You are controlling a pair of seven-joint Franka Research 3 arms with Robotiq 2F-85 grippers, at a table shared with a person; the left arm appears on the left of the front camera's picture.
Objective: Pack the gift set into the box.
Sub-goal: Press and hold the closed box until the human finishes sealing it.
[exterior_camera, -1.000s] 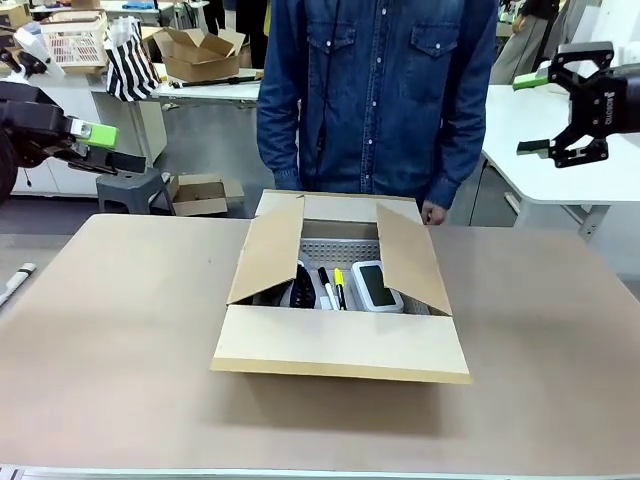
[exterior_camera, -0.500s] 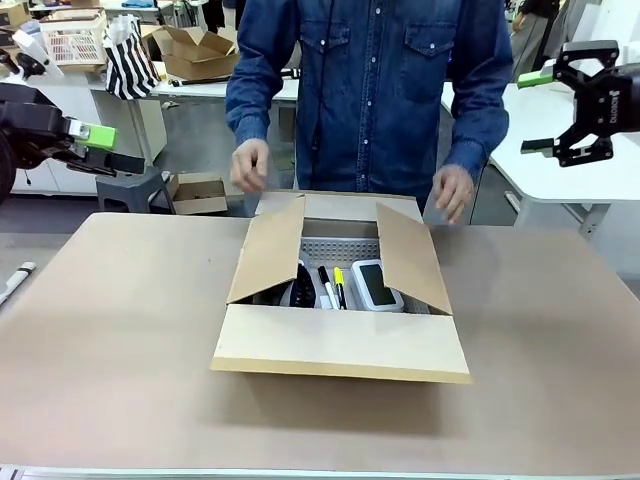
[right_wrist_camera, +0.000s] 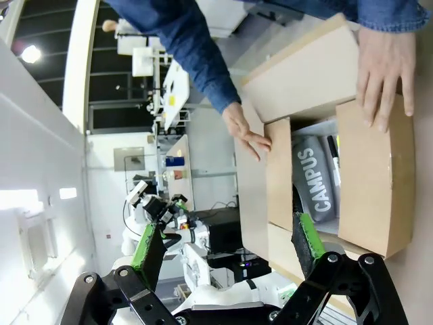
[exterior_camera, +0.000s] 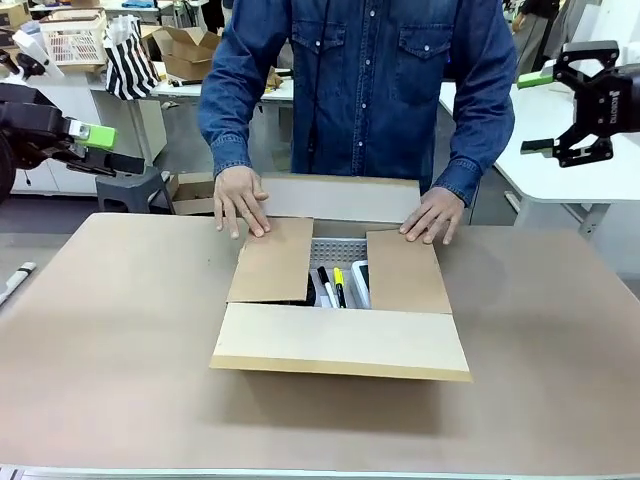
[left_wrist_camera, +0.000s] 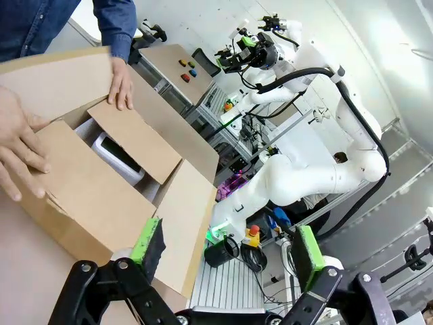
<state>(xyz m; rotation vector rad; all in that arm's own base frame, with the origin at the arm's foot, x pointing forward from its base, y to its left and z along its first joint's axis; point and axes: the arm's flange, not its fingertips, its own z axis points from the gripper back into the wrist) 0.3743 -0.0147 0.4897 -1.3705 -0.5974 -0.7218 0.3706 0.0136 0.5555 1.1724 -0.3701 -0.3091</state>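
Note:
The brown box (exterior_camera: 340, 340) sits mid-table. A person's two hands (exterior_camera: 240, 200) (exterior_camera: 432, 215) press its side flaps flat over the opening, and the far flap stands up behind them. Through the gap I see the gift set: the perforated basket wall (exterior_camera: 340, 250), pens (exterior_camera: 333, 285) and a white gadget (exterior_camera: 361, 283). The right wrist view shows the black pouch (right_wrist_camera: 314, 179) printed CAMPUS inside the box (right_wrist_camera: 369, 176). My left gripper (exterior_camera: 110, 148) (left_wrist_camera: 229, 245) hangs open, high at the far left. High at the far right, my right gripper (exterior_camera: 535, 113) (right_wrist_camera: 226, 245) is open too. Both hold nothing.
A marker (exterior_camera: 15, 280) lies at the table's left edge. Behind it are a stool (exterior_camera: 130, 185), a small carton on the floor (exterior_camera: 200, 193), a white lattice crate (exterior_camera: 75, 42), a striped bag (exterior_camera: 130, 65) and another open carton (exterior_camera: 200, 50). A white table (exterior_camera: 560, 160) stands right.
The person's hands came down onto the two side flaps and folded them flat inward; the far flap now stands up. Both grippers stayed where they were.

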